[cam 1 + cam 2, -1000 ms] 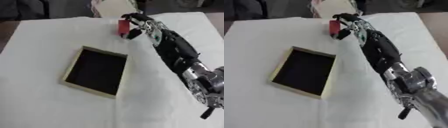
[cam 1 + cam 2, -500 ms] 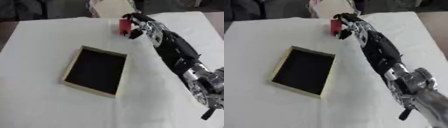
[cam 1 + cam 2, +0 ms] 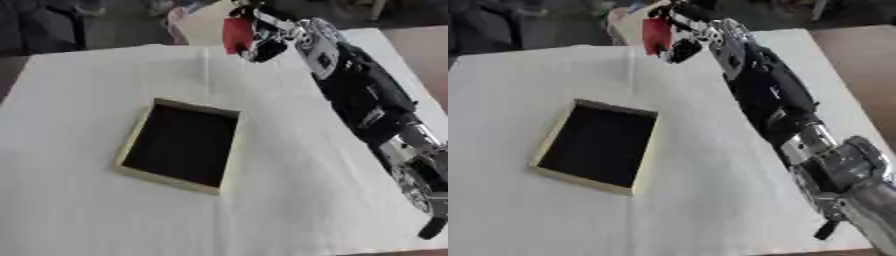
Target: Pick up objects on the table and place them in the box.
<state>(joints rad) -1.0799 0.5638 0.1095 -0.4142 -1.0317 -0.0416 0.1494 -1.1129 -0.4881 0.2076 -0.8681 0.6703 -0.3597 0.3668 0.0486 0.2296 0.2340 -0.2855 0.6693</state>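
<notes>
1. Fingers (image 3: 262, 22) of our right hand (image 3: 273, 36) are curled round a red block (image 3: 235, 34), pinching it at the far edge of the table (image 3: 289, 165). No left hand shows in either view.
2. Block sits in the grasp on the side of the fingers toward our left, upright, apparently clear of the white cloth; we cannot tell for certain that it is off the surface.
3. Box (image 3: 181, 145) lies well nearer to us than the fingers and off to their left, open side up, well apart from the hand.
4. Step in hand, as we judge it: the pick is made and the carry to the box is due.
5. Next move calls for drawing the arm back toward us and leftward until the fingers stand over the dark interior, then lowering and releasing inside the rim.
6. Block: small, flat-sided, plain red, taller than wide; partly hidden by the fingers.
7. Box: shallow, rectangular, pale wood rim, black inside, set askew on the cloth. Nothing visible in it.
</notes>
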